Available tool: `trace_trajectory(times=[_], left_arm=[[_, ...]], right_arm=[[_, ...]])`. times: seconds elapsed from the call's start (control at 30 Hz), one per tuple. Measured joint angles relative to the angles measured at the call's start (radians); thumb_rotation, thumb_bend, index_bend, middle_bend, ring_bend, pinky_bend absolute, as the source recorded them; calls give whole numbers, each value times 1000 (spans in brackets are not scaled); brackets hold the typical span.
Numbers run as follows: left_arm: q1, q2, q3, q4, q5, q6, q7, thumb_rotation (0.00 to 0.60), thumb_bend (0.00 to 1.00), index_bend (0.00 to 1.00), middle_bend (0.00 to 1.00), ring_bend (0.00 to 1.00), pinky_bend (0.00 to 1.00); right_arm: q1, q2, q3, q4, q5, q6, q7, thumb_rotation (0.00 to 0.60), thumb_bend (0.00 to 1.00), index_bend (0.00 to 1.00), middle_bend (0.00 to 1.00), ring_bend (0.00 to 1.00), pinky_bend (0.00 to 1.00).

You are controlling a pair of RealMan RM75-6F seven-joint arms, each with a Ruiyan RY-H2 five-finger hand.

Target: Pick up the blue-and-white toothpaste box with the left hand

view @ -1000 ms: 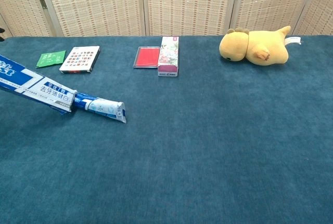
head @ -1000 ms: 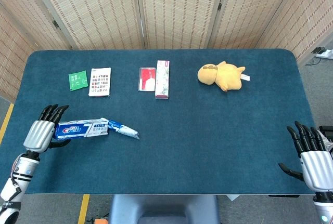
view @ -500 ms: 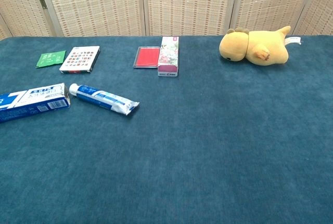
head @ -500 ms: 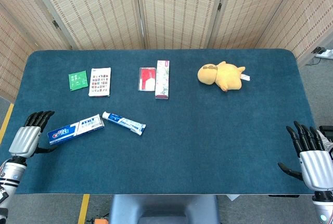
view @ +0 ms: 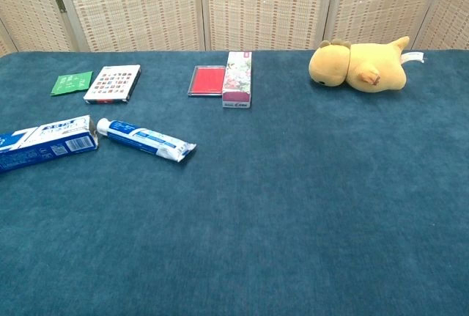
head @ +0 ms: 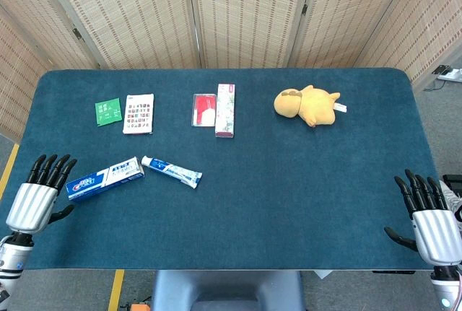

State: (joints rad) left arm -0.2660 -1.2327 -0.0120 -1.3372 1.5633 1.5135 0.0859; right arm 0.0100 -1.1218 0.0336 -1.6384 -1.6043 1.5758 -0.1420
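We see one blue-and-white cardboard toothpaste box (head: 105,177) lying flat on the blue felt table (head: 289,195), just beyond the spread fingertips (head: 60,161) of the left hand (head: 34,199), which holds nothing. One blue-and-white toothpaste tube (head: 172,172) lies just past the box. The right hand (head: 427,221), also spread and empty, sits well apart.

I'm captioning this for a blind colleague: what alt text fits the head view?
A blue-and-white toothpaste box lies on a blue table beside a toothpaste tube, just beyond the open left hand. The right hand rests open at the opposite corner.
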Motion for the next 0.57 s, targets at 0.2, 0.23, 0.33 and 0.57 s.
trace_trajectory(times=[0.2,0.23,0.33,0.57], left_arm=[[101,-16,0,4,-69,31,-64,600,160,107,91,0,0],[108,-16,-3,6,-76,39,-67,600,160,104,91,0,0],[134,-12,-17,9,-98,72,-84,600,160,93,91,0,0],[169,-1,-23,-8,-72,117,-98,600,160,89,91,0,0]], right_arm=[[10,-10,3,-3,17,-25,-33,600,112,0,0,0,0],[11,-12,3,-4,18,-26,-38,600,112,0,0,0,0],[11,-14,2,-8,14,-23,-48,600,113,0,0,0,0],[5,-10,1,-9,4,-5,-36,600,112,0,0,0,0]])
